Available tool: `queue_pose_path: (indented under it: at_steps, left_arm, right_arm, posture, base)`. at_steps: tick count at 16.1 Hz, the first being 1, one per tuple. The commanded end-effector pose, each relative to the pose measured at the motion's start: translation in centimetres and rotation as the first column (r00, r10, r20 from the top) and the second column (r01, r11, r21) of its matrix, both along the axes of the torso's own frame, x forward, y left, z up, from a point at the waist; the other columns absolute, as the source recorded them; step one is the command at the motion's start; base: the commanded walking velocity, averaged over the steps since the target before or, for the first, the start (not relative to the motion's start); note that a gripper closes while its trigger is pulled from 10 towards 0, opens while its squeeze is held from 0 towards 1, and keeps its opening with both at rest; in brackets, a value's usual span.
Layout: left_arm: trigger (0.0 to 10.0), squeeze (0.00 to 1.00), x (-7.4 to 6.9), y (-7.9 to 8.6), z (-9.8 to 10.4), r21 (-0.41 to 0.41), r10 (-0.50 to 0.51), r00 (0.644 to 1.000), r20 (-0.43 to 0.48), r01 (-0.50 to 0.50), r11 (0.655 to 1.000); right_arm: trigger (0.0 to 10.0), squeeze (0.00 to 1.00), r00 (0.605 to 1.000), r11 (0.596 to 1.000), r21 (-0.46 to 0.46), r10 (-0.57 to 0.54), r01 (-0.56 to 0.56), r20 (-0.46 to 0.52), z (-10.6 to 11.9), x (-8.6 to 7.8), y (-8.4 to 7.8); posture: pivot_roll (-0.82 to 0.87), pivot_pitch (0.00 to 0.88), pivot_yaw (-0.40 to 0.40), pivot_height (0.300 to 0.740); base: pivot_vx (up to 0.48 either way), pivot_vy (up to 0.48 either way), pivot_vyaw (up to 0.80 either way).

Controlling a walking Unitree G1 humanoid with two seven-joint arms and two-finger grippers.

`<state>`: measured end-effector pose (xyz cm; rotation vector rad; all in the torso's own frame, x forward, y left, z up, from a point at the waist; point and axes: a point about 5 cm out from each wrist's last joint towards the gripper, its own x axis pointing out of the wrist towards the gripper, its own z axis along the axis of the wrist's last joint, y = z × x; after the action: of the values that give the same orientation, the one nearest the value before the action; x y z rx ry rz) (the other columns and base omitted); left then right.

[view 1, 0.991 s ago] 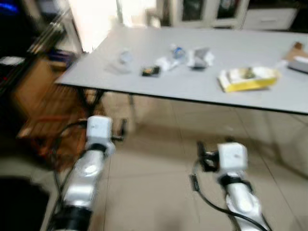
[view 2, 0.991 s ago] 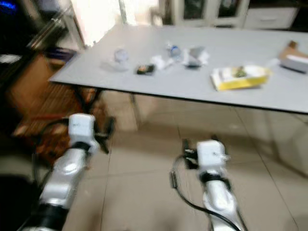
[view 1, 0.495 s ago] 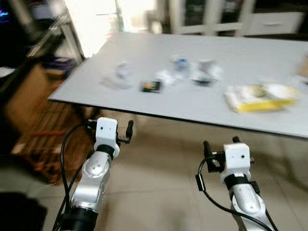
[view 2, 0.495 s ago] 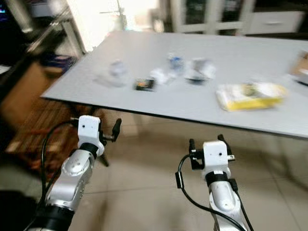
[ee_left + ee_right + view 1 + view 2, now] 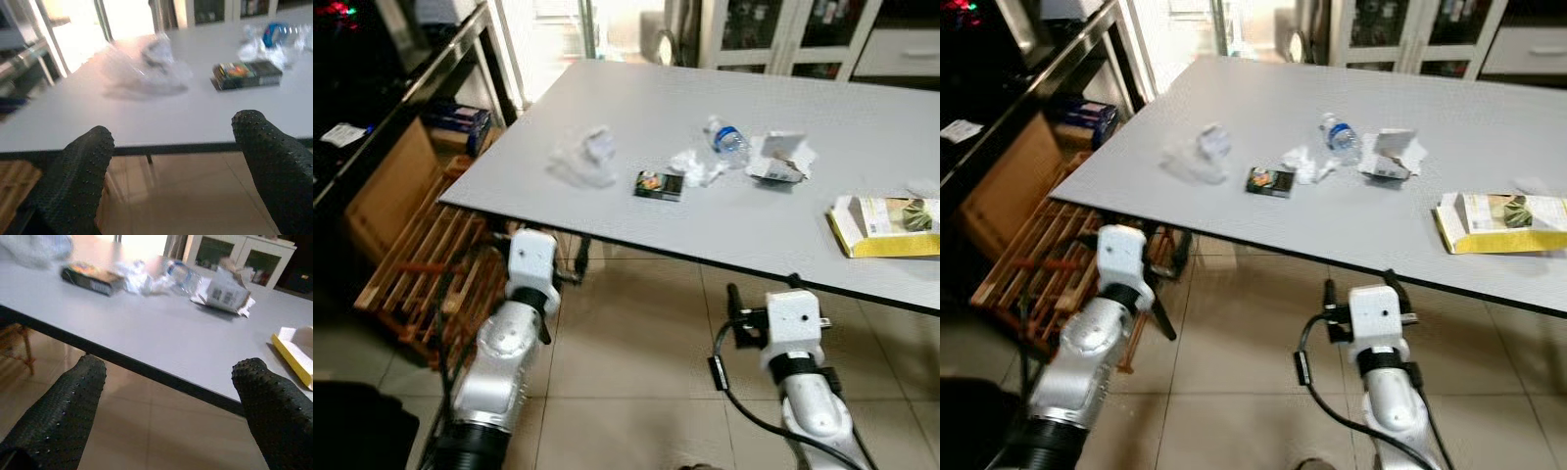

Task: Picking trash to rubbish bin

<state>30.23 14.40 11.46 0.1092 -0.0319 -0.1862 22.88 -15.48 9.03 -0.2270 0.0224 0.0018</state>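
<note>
You are standing short of the grey surface (image 5: 636, 108), with both tools just short of its near edge and nothing picked yet. Take the small dark packet (image 5: 659, 185) as your landmark. The trash lies around it: a crumpled clear plastic wrapper (image 5: 584, 160) to its left, a wad of white paper (image 5: 695, 166) just beside it on the right, a plastic bottle (image 5: 729, 143) lying on its side beyond that wad, a torn white carton (image 5: 779, 160) further right, and a yellow-edged open box (image 5: 886, 213) well apart toward the right, close to the near edge. I cannot make out a rubbish bin.

Your left tool (image 5: 176, 161) has its fingers spread wide and empty, aimed across the edge toward the wrapper and the packet. Your right tool (image 5: 168, 396) is likewise wide apart and empty, facing the edge with the bottle and carton beyond the packet.

My judgement of the risks: both tools sit only slightly higher than the top, so lowering them while you move closer could knock them against the edge. The wrapper is light and limp, so a low sweep may push it away instead of catching it. The bottle lies on its side and could roll if nudged. The wooden rack (image 5: 421, 274) under the left corner, left of the packet, crowds your left arm.
</note>
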Motion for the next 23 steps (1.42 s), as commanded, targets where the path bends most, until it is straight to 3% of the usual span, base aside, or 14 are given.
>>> queue_pose_path:
  at_steps: [1,4,7,17,23]
  left_arm:
    - [10.0,0.00,0.1,-0.4,0.7,-0.016,-0.021,1.000,0.012,0.021,1.000]
    - [10.0,0.00,0.0,-0.8,1.8,-0.061,-0.056,0.997,0.050,0.059,0.996]
    - [10.0,0.00,0.0,-1.0,2.2,-0.090,-0.079,0.996,0.031,0.081,0.993]
    - [10.0,0.00,-0.1,-0.9,1.5,-0.074,-0.067,0.998,-0.016,0.066,0.995]
    - [10.0,0.00,-0.2,-1.1,1.6,-0.067,-0.079,0.997,-0.009,0.079,0.995]
  right_arm:
    - [10.0,0.00,1.000,1.000,-0.006,-0.001,0.001,0.018,0.3,-0.2,0.1]
    - [10.0,0.00,0.998,1.000,-0.014,-0.010,0.011,0.058,1.4,-0.5,-0.1]
    - [10.0,0.00,0.997,1.000,-0.015,-0.021,0.022,0.080,2.1,-0.6,-0.1]
    - [10.0,0.00,0.997,1.000,-0.010,-0.017,0.018,0.070,1.9,-0.4,0.2]
    - [10.0,0.00,0.998,1.000,-0.007,-0.030,0.031,0.056,1.8,-0.4,0.0]
  posture:
    - [-0.11,0.086,0.080,0.740]
    - [-0.10,0.090,0.089,0.740]
    - [-0.11,0.095,0.090,0.740]
    - [-0.11,0.097,0.082,0.740]
    - [-0.11,0.096,0.076,0.740]
  base:
    - [0.000,0.000,0.00]
    - [0.000,0.000,0.00]
    - [0.000,0.000,0.00]
    - [0.000,0.461,0.00]
    - [0.000,0.000,-0.34]
